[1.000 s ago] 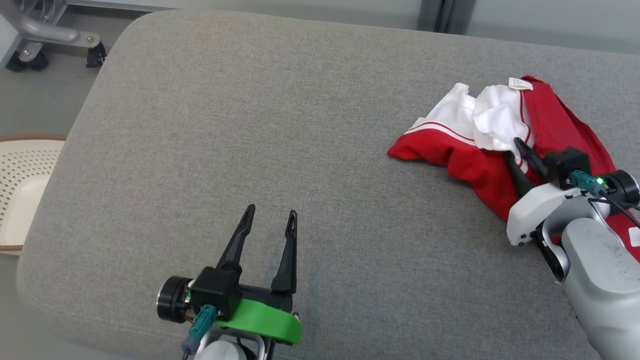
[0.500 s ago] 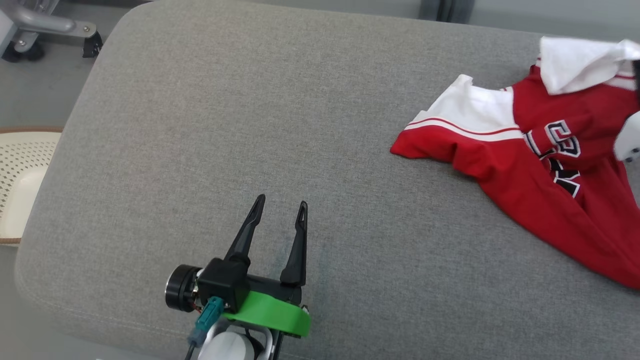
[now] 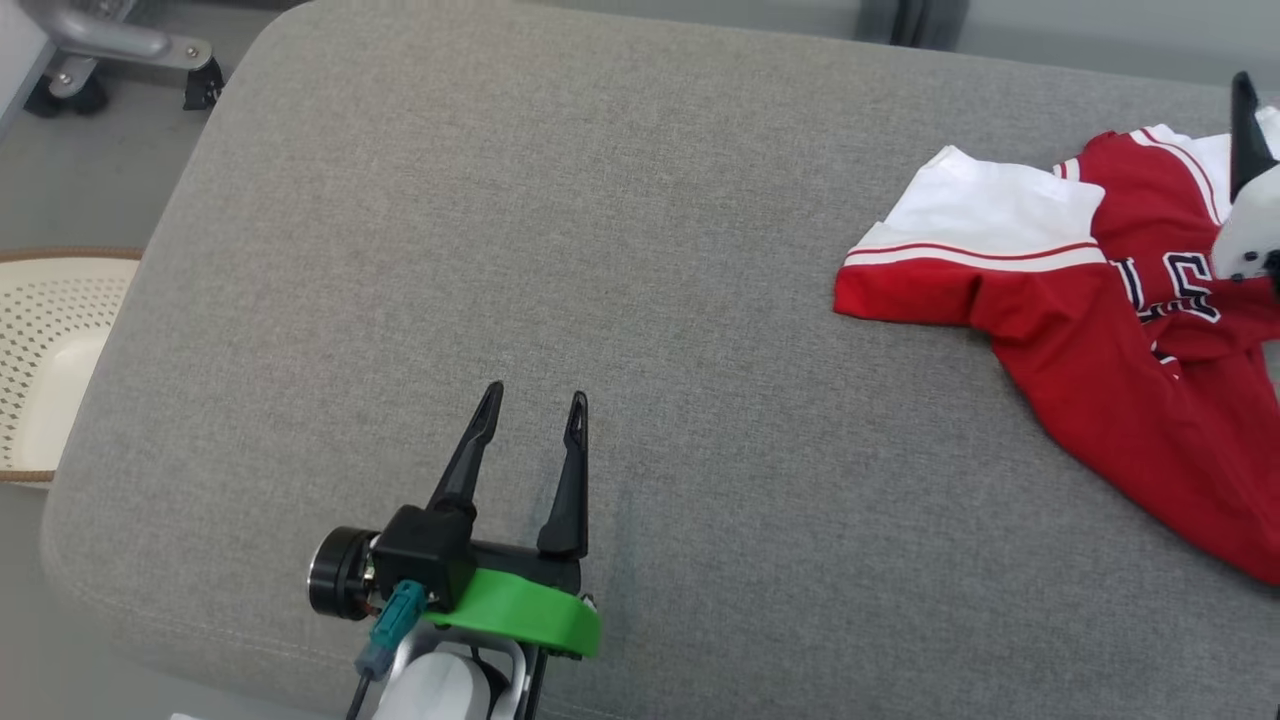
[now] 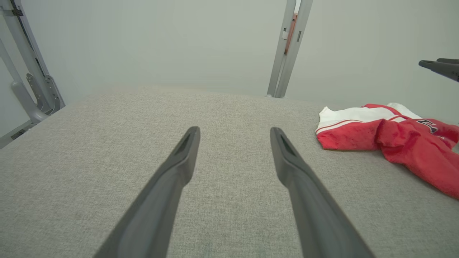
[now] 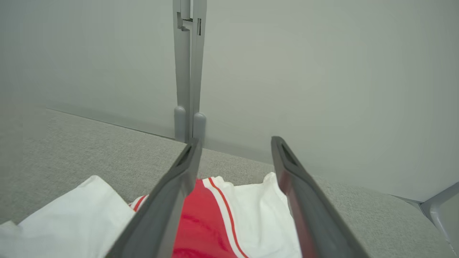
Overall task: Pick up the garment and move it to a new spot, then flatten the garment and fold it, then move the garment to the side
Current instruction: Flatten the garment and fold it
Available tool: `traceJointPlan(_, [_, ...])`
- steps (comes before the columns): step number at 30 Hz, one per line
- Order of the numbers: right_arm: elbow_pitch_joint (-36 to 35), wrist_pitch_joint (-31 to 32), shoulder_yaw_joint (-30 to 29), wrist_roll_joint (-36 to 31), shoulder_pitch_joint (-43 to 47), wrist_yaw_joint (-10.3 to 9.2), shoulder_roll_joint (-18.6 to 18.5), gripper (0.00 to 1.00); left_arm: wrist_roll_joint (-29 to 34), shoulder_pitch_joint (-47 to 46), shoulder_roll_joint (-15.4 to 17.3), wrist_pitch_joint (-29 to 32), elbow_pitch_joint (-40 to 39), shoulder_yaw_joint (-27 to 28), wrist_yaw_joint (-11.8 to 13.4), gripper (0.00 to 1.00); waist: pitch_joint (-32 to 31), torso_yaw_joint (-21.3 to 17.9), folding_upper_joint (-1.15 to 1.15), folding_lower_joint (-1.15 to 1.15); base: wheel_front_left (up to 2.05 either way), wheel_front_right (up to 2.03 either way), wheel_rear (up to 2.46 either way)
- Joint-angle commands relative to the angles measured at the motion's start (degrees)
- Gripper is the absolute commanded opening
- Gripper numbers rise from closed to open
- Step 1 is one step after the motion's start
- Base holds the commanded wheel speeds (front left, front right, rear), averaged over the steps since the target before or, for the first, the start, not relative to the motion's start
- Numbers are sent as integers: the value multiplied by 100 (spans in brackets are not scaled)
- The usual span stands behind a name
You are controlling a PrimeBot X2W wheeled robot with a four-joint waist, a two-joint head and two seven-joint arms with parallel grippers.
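on the far right side of the grey cushion (image 3: 600, 250) the garment (image 3: 1090, 380) lies rumpled, a red and white jersey with dark lettering, one white sleeve with red stripes spread toward the middle. right gripper (image 5: 235, 143) hangs well above the white and red striped part, fingers spread wide, nothing pinched between them. left gripper (image 3: 535, 395) is near the front edge, well apart from the cloth, jaws wide too and empty. a pale perforated basket (image 3: 40, 370) sits off the left edge.
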Motion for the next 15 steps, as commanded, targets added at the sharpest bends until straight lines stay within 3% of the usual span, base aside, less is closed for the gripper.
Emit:
traceJointPlan(1, [-73, -106, 67, 123, 149, -6, 158, 100, 57, 48, 18, 8, -10, 87, -17, 100, -238, -215, 0, 0, 0, 0, 0])
traceJointPlan(8, [-988, -285, 506, 830, 954, -6, 786, 100, 200, 188, 18, 8, -104, 487, -103, 100, -653, -616, 0, 0, 0, 0, 0])
traceJointPlan(15, [-2654, -291, 443, 1192, 2591, -4, 1276, 100, 241, 468, 18, 8, -246, 846, -186, 100, -1037, -978, 0, 0, 0, 0, 0])
